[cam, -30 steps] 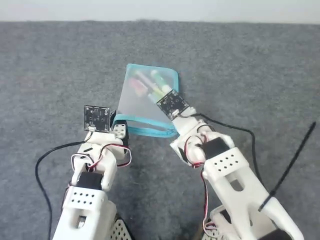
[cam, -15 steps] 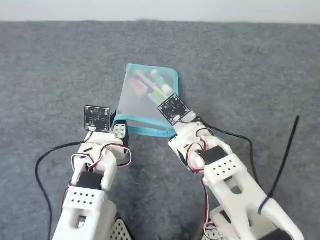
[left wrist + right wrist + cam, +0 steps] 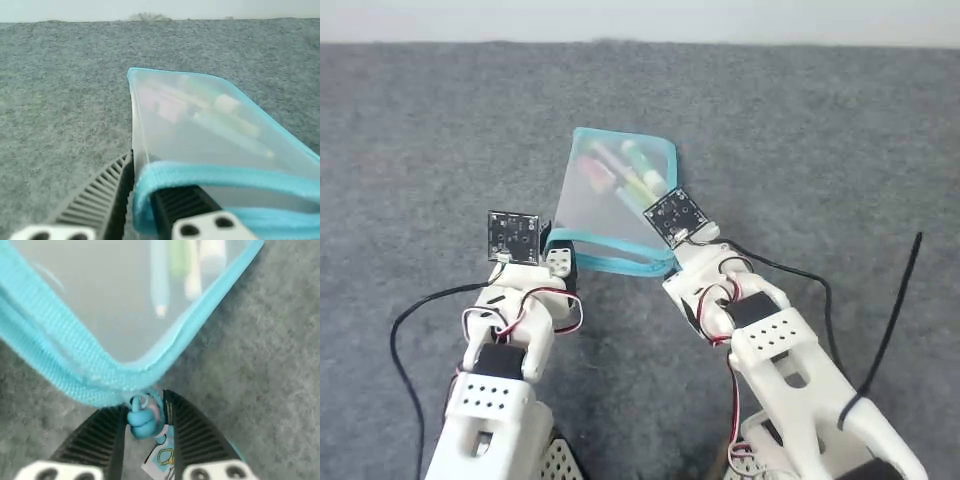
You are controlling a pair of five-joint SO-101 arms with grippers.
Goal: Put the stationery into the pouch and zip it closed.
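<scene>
A translucent pouch (image 3: 600, 205) with blue trim lies on the grey mat, with pens and markers (image 3: 625, 168) inside it. My left gripper (image 3: 558, 252) is shut on the pouch's near left corner; in the left wrist view the jaws (image 3: 142, 210) pinch the blue edge band of the pouch (image 3: 210, 135), and the stationery (image 3: 200, 107) shows through its wall. My right gripper (image 3: 670, 262) sits at the near right corner. In the right wrist view it (image 3: 145, 432) is shut on the blue zipper pull (image 3: 144, 417), just under the pouch's (image 3: 100, 305) zipper edge.
The grey felt mat (image 3: 800, 130) spreads all around the pouch, up to a pale wall at the far edge. A black cable (image 3: 890, 330) loops off the right arm and another cable (image 3: 405, 330) hangs beside the left arm.
My right gripper has closed on the zipper pull. The left arm and pouch have stayed put.
</scene>
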